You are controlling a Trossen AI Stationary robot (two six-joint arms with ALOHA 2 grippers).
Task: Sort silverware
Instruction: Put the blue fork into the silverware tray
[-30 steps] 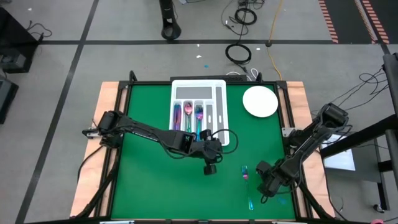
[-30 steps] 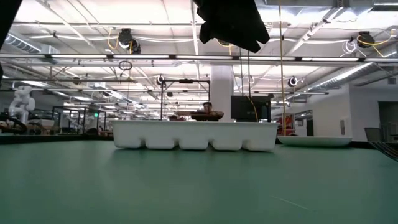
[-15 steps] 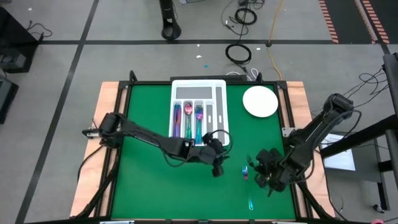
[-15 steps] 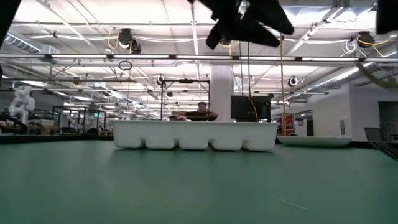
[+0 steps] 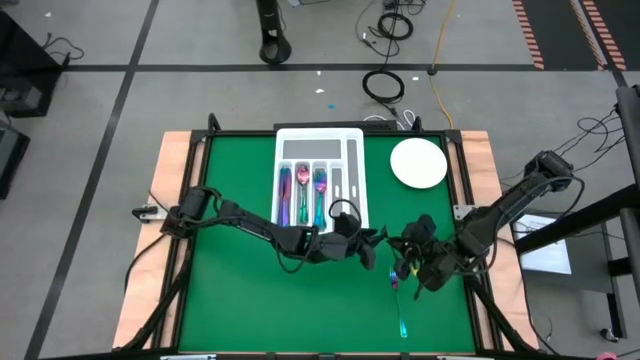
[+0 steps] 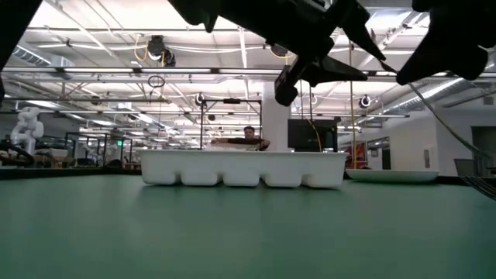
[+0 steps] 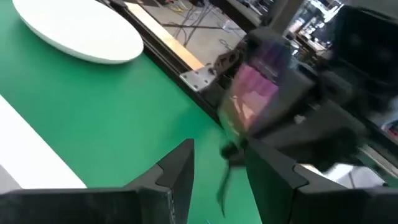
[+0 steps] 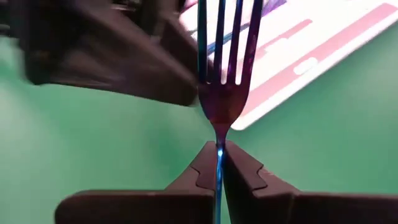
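the right gripper (image 8: 217, 163) is pinched tight on the thin handle of a rainbow fork (image 8: 222, 74), and the fork sticks out past the fingertips with its 4 prongs pointing away. seen from above, the right gripper (image 5: 405, 250) is up over the green table (image 5: 230, 310), just past the near right corner of the white tray (image 5: 352, 160), and it is very close to the left gripper (image 5: 372, 247), which points toward it. the left gripper (image 7: 217, 171) has its fingers a little way apart with nothing between them, and the pink shine of the fork (image 7: 258, 87) shows just in front of it, blurry. in the tray, 3 pieces of silverware (image 5: 302, 192) lie in the long slots, side by side, pink and purple at the far end and teal at the near end. 1 more piece lies loose on the table on the near right: a pink and blue one (image 5: 394, 279) under the right gripper, with a long teal handle toward the near edge. the round white plate (image 5: 418, 163) sits to the right of the tray, near the far right corner of the table. from table height, both arms hang high above the tray (image 6: 242, 169) and do not touch it.
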